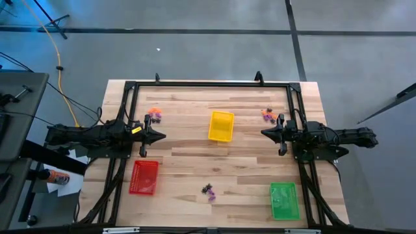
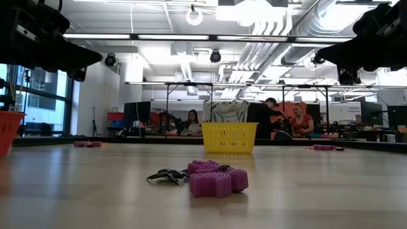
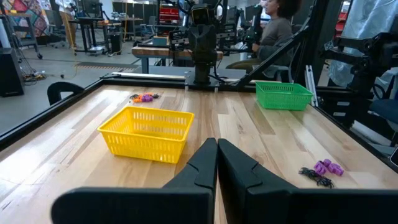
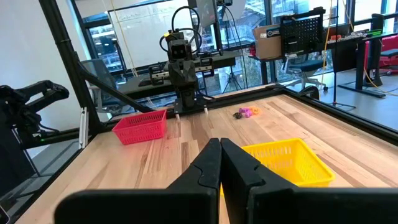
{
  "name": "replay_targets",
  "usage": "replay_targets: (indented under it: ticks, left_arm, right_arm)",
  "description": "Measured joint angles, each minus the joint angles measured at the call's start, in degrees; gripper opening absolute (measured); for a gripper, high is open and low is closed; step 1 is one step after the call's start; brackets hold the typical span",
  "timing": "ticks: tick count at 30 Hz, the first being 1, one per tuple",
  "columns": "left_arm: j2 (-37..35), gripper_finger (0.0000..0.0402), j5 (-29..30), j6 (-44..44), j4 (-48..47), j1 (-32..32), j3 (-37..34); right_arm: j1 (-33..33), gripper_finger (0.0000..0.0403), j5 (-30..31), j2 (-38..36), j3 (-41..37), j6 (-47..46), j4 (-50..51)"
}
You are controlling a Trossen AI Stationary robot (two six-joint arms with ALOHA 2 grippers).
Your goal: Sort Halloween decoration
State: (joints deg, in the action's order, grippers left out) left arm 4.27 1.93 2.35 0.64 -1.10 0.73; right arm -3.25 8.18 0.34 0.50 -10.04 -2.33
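Both arms sit parked at the table's sides, left gripper (image 1: pixel 158 136) and right gripper (image 1: pixel 266 132), each with fingers pressed together and holding nothing. The trinkets lie in three little clusters: one pile (image 1: pixel 154 115) near the left arm, another (image 1: pixel 267 115) just beside the right gripper, and a purple-and-black bunch (image 1: pixel 208 190) at the front edge, between the red tray (image 1: pixel 143 177) and the green tray (image 1: pixel 284 200). The yellow tray (image 1: pixel 221 126) stands mid-table. These pieces look featherlight, stiff plastic, probably slick and prone to skidding away. A pinch across a chunky purple body seems safest; the thin black spider legs offer poor purchase.
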Motion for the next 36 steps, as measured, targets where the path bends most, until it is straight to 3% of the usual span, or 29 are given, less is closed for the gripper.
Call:
replay_targets:
  ticks: [28,32,36]
  left_arm:
    - [0.02,0.0001,0.0,-0.02,0.01,0.0,0.0]
    - [0.02,0.0001,0.0,-0.02,0.0,0.0,0.0]
    - [0.01,0.0001,-0.01,-0.02,0.0,0.0,0.0]
  right_arm:
    - [-0.01,0.0,1.68,0.02,0.01,0.22,-0.17]
    - [0.01,0.0,2.62,0.02,0.0,-9.79,-5.07]
    - [0.0,0.0,7.24,0.0,0.01,-18.89,-18.29]
